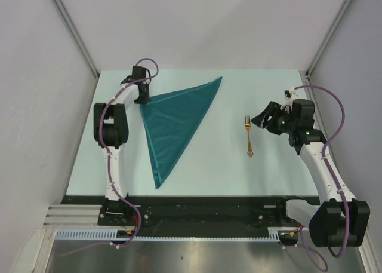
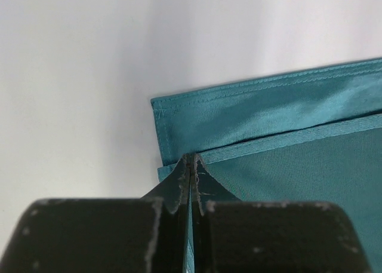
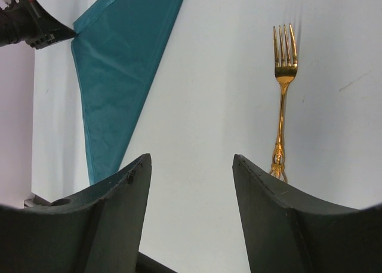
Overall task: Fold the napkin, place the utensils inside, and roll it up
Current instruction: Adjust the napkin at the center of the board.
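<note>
We log napkin (image 1: 176,123) folded into triangle, two layers, flat on bench (image 1: 227,171). Left pincer (image 1: 142,100) at napkin's far-left corner, clamped tight on hemmed edge there. Wrist view shows cloth pinched between fingertips (image 2: 179,189). Fork (image 1: 248,135) lies right of napkin, well apart from it, tines at far end, handle at near end. Right pincer (image 1: 258,120) farther right of napkin, just past fork's tine end, jaws spread wide, nothing between them. It is held well above bench.
</note>
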